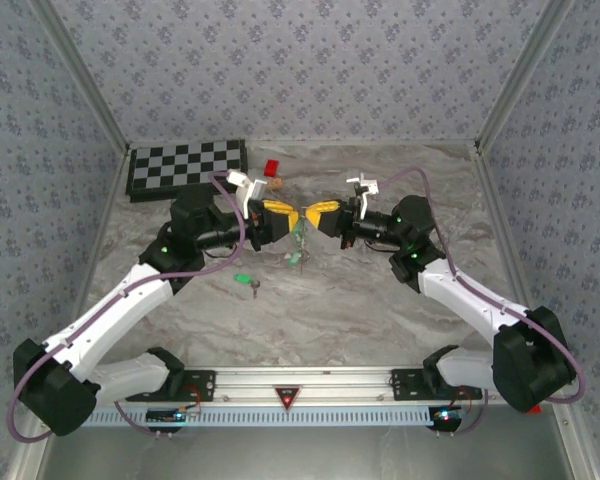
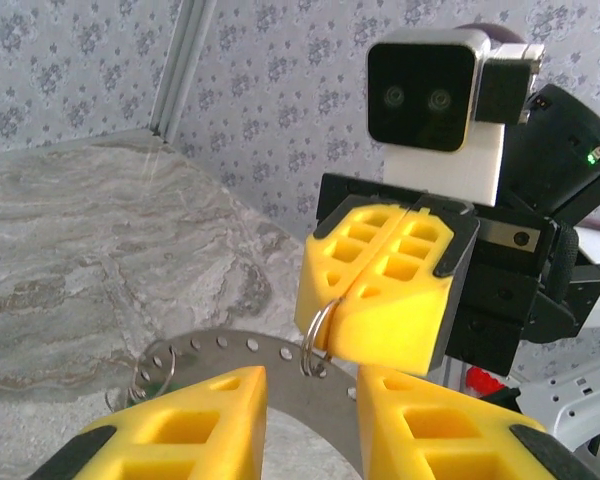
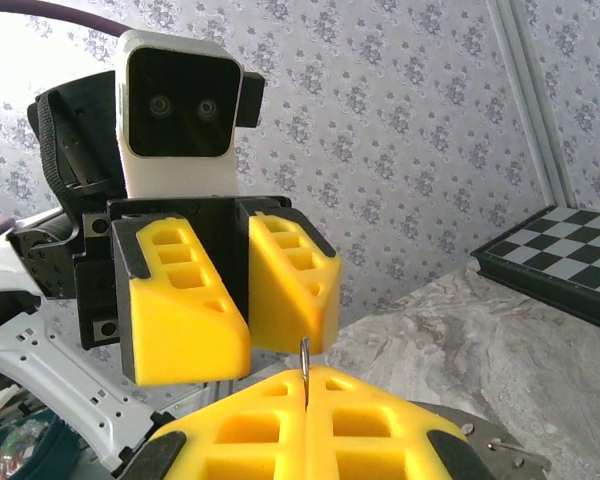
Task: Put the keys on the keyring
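**Loose key lies on the left arm's side, near of the pincers**

The two pincers meet above the middle of the worktop [image 1: 370,300]. The right pincer [image 1: 322,213] is clamped shut on a small wire loop [image 2: 307,338], and that loop appears to pass through one of the holes in the keyring [image 2: 230,352]. The keyring's flat face is turned toward the left wrist camera, just beyond the tips of the left pincer [image 1: 277,210]. The left pincer stands narrowly parted. Its fingers [image 3: 180,310] show a dark, empty gap in the right wrist view, so it seems to grip nothing, and the ring hangs from the right pincer's loop alone. Green hanging keys [image 1: 296,258] dangle below the meeting point; how many there are is too small to tell.

One loose key [image 1: 245,281] lies flat on the worktop. It sits toward the near edge and to the left of the pincers, just beside the left forearm and well apart from the right arm. Its green head is on the left, and its silver shank points right and a little toward the near edge, so its long axis runs roughly across the worktop.

The left arm is therefore both the nearer one and the free one. To fetch the key it would likely have to draw back toward its base and come down with its fingers set across that axis. The right pincer would hold the ring up meanwhile.
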Controlling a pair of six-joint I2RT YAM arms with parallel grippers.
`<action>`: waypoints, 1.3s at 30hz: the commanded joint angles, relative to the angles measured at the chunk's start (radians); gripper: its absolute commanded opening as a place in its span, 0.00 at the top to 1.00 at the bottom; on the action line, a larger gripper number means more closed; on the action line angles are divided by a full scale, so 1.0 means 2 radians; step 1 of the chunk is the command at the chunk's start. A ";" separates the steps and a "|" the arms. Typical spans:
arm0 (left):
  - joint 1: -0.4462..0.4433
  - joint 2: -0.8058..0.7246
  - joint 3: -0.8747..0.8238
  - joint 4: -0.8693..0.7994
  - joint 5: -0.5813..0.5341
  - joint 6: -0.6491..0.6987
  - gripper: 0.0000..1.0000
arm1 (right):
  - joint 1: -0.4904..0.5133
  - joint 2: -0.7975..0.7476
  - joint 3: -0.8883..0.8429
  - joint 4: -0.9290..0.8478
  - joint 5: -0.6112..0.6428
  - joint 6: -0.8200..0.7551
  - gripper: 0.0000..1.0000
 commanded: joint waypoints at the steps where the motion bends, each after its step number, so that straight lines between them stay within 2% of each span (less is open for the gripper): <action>1: 0.002 0.007 0.010 0.034 0.022 -0.006 0.70 | 0.004 0.002 0.003 0.027 -0.002 0.007 1.00; 8: 0.002 0.021 0.020 0.030 0.053 -0.003 0.74 | 0.006 0.002 0.005 0.023 -0.002 0.003 1.00; 24: 0.002 0.020 0.030 0.018 0.061 0.008 0.79 | 0.010 0.007 0.008 0.023 -0.012 0.004 1.00; 26: 0.004 0.017 0.032 0.011 0.055 0.010 0.78 | 0.009 0.007 0.007 0.023 -0.012 0.004 1.00; 29: 0.010 0.013 0.035 0.001 0.045 0.008 0.71 | 0.007 0.007 0.006 0.025 -0.006 0.008 1.00; 39: 0.015 0.024 0.036 0.007 0.059 -0.010 0.71 | 0.004 0.006 0.003 0.032 -0.006 0.014 1.00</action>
